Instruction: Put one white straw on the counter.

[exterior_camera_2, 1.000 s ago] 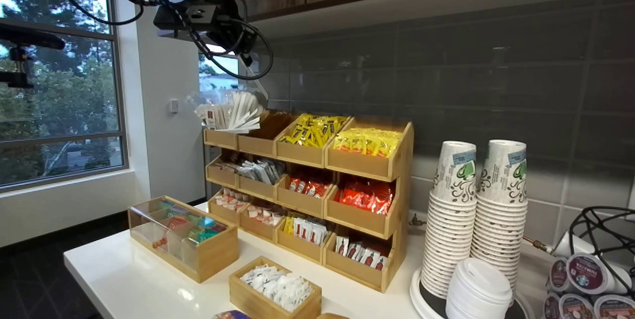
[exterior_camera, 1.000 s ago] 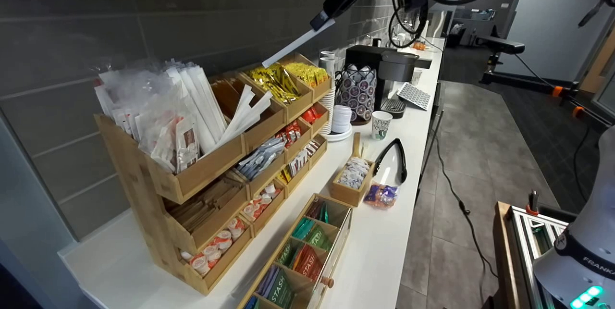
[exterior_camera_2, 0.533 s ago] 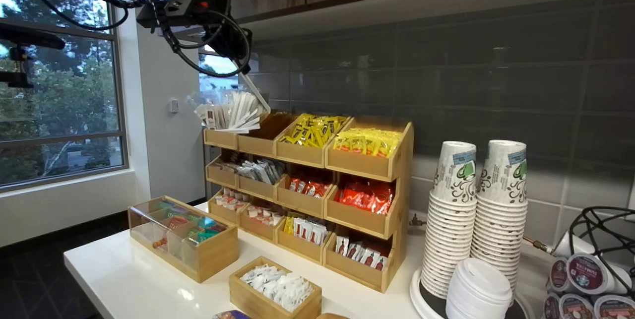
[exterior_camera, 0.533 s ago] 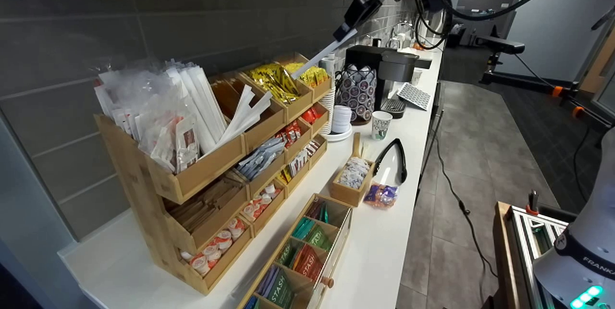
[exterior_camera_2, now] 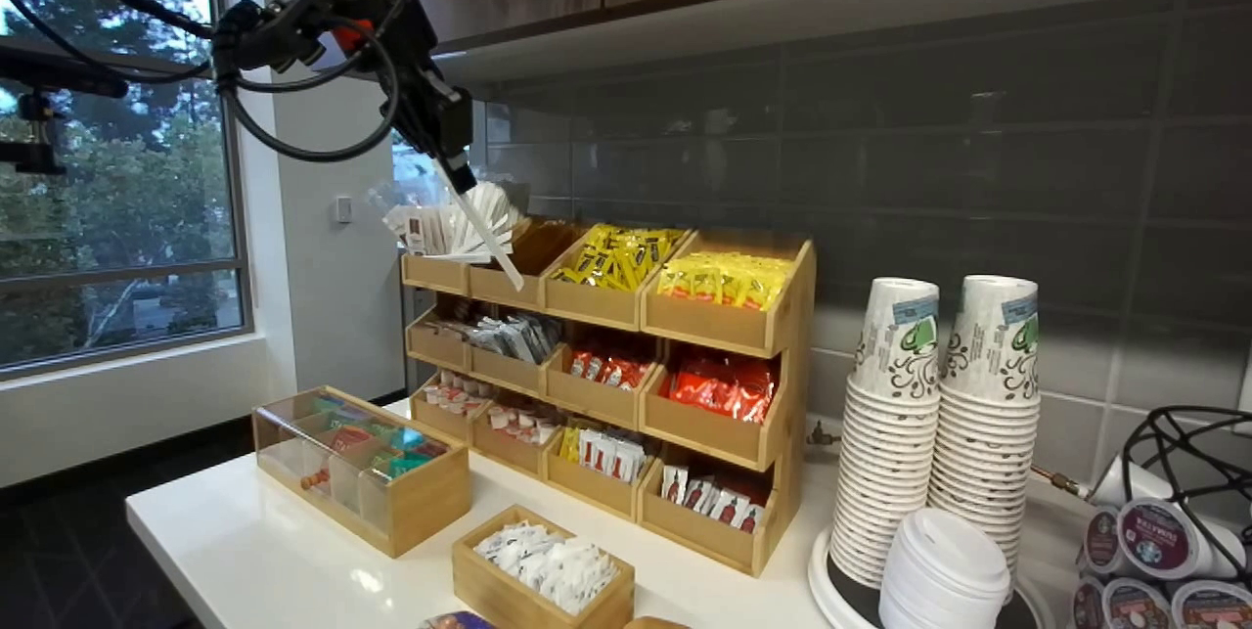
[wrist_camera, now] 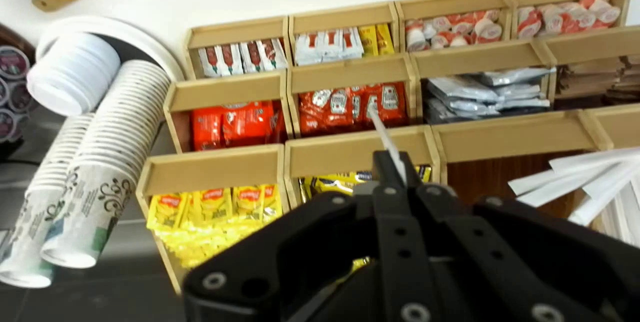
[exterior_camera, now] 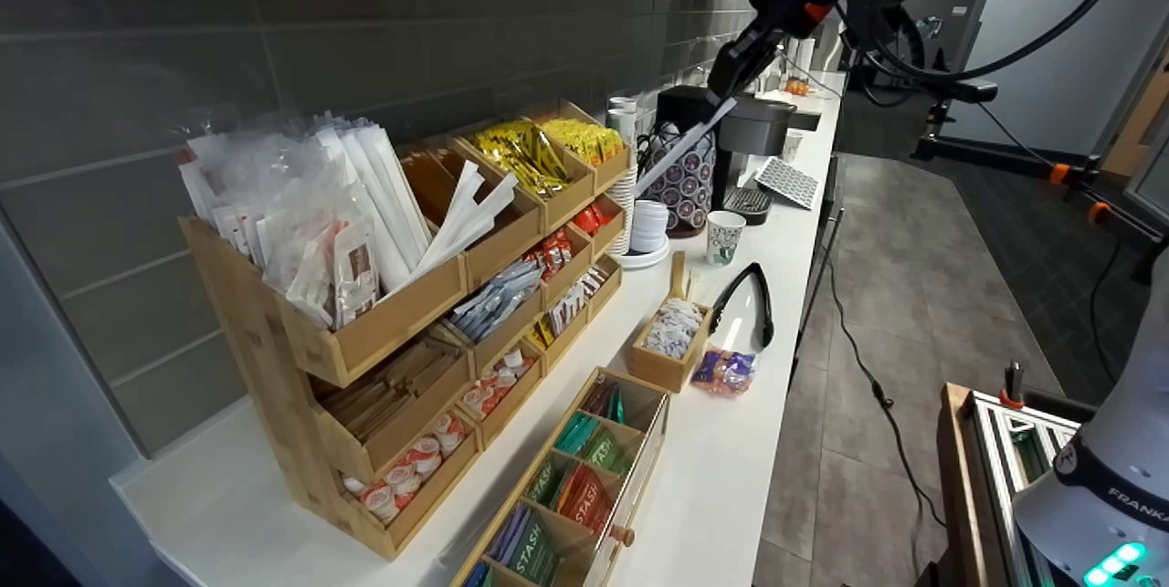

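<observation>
Note the Robotiq gripper (wrist_camera: 397, 167), narrowed onto the white straw (exterior_camera: 685, 148) and pinching close to the upper end. Held aslant in mid-air, well apart from the counter (exterior_camera: 717, 477) — not yet placed. Gripped near one end probably to leave a long free length for touching down first; expect flex at that tip. In an exterior view, find the tip, aimed down and right, across an upper bin of the wooden tiered rack (exterior_camera_2: 719, 324); judge it apart from the rack by comparing both exterior views. On the top tier, identify bundled wrapped straws (exterior_camera: 374, 190) at left and yellow condiment packets (exterior_camera_2: 724, 275) at right, stowed in front-facing bins presumably for easy picking. Before lowering, allow for the clear-lidded tea box (exterior_camera_2: 430, 502) at left and the wooden box of small white packets (exterior_camera_2: 499, 598) to the right and nearer. Avoid also the black tongs (exterior_camera: 767, 318) and the purple-and-orange packet (exterior_camera: 724, 372) beside that box. Aim for the white strip between tea box and front edge — probably broad enough for laying the straw flat.
</observation>
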Available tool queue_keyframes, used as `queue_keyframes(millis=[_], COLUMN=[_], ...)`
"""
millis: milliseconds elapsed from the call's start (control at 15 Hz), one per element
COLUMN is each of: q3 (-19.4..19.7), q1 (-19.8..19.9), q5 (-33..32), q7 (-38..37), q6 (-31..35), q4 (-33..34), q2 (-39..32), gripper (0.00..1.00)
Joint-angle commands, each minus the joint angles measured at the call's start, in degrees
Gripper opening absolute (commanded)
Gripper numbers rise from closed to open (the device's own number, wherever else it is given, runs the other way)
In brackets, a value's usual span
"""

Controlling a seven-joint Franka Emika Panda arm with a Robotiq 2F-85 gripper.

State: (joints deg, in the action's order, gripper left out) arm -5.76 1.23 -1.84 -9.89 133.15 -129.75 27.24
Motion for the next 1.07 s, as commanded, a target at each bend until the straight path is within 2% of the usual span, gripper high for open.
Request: queue_keyframes(millis=[0,267,467,1000], q3=[1.7,3.9,5.4,9.4], q1=[-0.7,-1.5,-2.6,-6.6], q5=[1.2,1.5,2.0,8.3], q7=[1.1,6.2,11.5,28.3], q6=[-6.0,-7.7,-5.0,-0.4], q4=[-1.8,-3.3,-5.5,-8.6], q2=[1.8,0.5,-0.7,-6.4], gripper=[0.01,0.01,0.01,0.01])
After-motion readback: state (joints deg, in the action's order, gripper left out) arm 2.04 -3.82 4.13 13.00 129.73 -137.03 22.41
